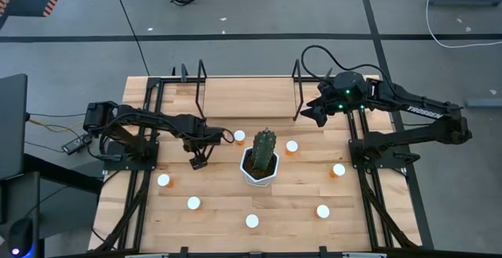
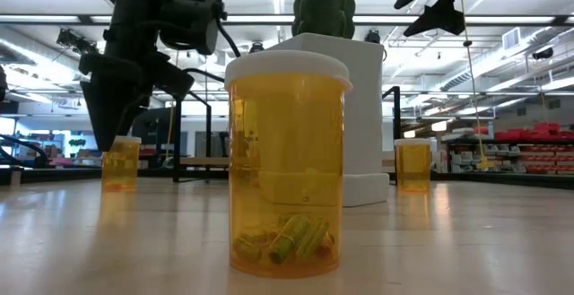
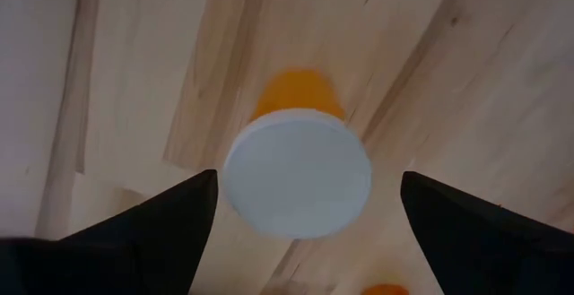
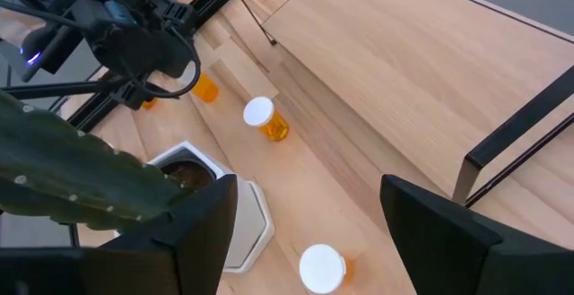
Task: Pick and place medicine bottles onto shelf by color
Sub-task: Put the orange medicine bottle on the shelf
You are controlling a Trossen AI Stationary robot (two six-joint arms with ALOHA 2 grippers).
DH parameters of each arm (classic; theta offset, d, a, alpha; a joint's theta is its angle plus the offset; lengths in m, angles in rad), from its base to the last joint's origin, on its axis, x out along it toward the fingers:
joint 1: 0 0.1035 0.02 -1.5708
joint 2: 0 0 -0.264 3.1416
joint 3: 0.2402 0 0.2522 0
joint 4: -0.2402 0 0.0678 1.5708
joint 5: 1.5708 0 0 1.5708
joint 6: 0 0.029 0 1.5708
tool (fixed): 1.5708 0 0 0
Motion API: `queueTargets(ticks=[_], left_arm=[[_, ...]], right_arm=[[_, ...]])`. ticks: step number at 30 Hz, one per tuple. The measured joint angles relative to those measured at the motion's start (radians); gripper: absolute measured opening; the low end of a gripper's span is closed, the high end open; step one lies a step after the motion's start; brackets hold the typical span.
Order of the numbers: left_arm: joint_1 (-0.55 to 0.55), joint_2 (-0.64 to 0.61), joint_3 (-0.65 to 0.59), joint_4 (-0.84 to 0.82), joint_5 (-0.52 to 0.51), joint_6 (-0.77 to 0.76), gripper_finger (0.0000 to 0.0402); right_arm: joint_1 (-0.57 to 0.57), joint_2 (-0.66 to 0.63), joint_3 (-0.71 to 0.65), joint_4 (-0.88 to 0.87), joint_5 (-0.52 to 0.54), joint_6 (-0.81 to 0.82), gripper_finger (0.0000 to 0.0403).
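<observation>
Several medicine bottles, orange with white caps, stand upright on their bases on the wooden table, such as one (image 1: 239,136) left of the cactus and one (image 1: 292,146) right of it. My left gripper (image 1: 198,161) points down, open, over another bottle (image 3: 298,171). Its fingers stand on either side of that bottle's white cap without touching it. In the low view this bottle (image 2: 121,162) stands below the gripper (image 2: 112,107). My right gripper (image 1: 314,113) hangs open in the air near the shelf's (image 1: 247,93) right end, holding nothing.
A green cactus in a white pot (image 1: 260,164) stands mid-table, right of my left gripper. More bottles stand toward the near edge (image 1: 194,203) (image 1: 252,220) (image 1: 322,210) and at the right (image 1: 339,170). One bottle (image 2: 287,160) stands close before the low camera.
</observation>
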Motion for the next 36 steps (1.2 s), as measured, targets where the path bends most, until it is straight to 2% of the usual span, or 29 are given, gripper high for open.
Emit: queueTargets(ticks=[6,15,19,29,33,36], left_arm=[[0.0,0.0,0.0,0.023,-0.002,0.0,0.0357],[0.001,0.0,0.0,0.025,-0.026,0.002,0.0353],[0.001,0.0,0.0,0.025,-0.027,0.008,0.0325],[0.001,0.0,0.001,0.021,-0.027,0.011,0.0215],[0.001,0.0,0.026,0.011,-0.027,0.028,0.021],[0.003,0.0,0.071,-0.014,-0.027,0.064,0.0227]], right_arm=[[0.0,0.0,0.0,0.0,0.003,0.0,0.0282],[0.0,0.0,0.0,0.0,0.068,-0.005,0.0282],[0.0,0.0,0.0,0.0,0.086,-0.017,0.0282],[-0.001,0.0,0.0,0.0,0.109,-0.041,0.0282],[-0.001,0.0,0.0,0.0,0.109,-0.043,0.0282],[-0.001,0.0,0.0,0.0,0.109,-0.05,0.0282]])
